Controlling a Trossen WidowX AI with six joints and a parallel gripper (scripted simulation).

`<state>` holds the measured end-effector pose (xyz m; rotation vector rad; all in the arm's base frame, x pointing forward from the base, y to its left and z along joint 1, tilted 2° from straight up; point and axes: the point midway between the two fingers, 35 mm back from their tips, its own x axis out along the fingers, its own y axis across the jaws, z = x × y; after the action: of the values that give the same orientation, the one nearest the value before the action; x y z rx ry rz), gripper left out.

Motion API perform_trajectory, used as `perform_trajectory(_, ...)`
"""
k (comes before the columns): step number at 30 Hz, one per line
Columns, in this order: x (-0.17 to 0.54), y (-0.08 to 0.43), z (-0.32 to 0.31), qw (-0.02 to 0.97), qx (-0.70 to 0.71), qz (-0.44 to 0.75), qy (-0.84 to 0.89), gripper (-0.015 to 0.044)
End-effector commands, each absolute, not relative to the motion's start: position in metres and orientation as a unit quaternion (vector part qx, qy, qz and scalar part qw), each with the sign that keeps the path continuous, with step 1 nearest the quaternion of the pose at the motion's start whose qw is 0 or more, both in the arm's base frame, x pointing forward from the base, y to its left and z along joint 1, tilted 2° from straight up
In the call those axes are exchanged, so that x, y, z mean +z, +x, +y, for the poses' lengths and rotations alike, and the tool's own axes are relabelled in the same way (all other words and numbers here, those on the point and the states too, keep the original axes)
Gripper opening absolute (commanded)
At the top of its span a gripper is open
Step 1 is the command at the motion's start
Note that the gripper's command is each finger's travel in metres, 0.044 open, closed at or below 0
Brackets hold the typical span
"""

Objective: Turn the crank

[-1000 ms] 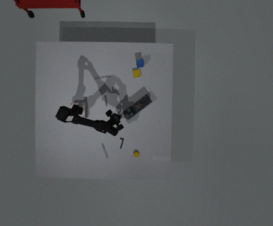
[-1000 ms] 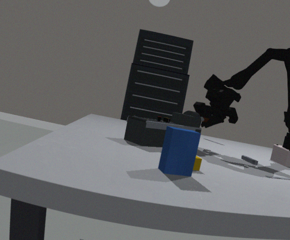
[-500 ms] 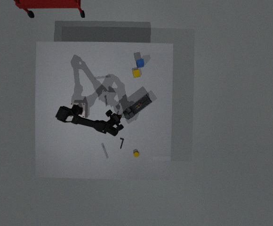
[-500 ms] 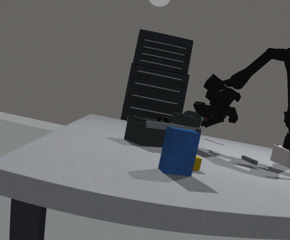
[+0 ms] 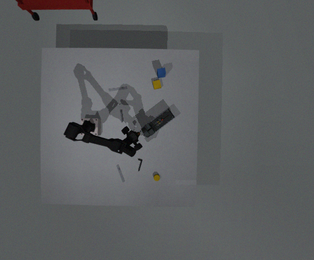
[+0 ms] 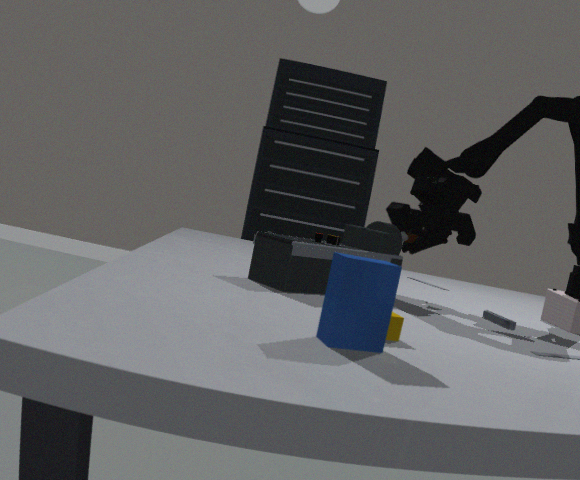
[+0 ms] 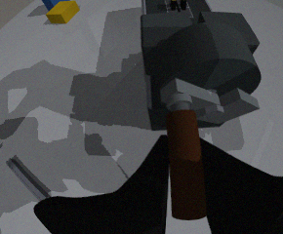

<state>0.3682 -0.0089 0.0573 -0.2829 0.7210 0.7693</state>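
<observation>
The dark machine (image 5: 167, 115) (image 6: 290, 268) has a rounded housing (image 7: 195, 49) at its near end. A light grey crank arm (image 7: 195, 95) carries a brown handle (image 7: 184, 168) (image 6: 411, 238). My gripper (image 7: 176, 139) (image 6: 409, 243) is shut on the handle, one black finger on each side of it. The red pointer (image 5: 162, 119) is small in the top view and sits a little toward the machine's far end from the brass marks (image 5: 158, 122). The marks are at the top edge of the wrist view, where the red pointer cannot be made out.
A blue block (image 5: 161, 72) (image 6: 360, 304) and a yellow block (image 5: 157, 84) (image 6: 394, 327) (image 7: 63, 12) stand beside the machine. A yellow cylinder (image 5: 156, 177), a black L-shaped piece (image 5: 139, 164) and several grey bars, one close to the arm (image 5: 121, 115) (image 7: 28, 176), lie on the table.
</observation>
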Motion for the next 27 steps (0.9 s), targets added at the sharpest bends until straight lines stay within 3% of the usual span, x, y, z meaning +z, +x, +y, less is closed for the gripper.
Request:
perform_trajectory(1,0.0652,0.3714,-0.0131,0.860,0.362,0.333,-0.139,0.0000)
perform_trajectory(27,0.0673,0.3734,-0.0152,0.860,0.362,0.333,-0.139,0.0000)
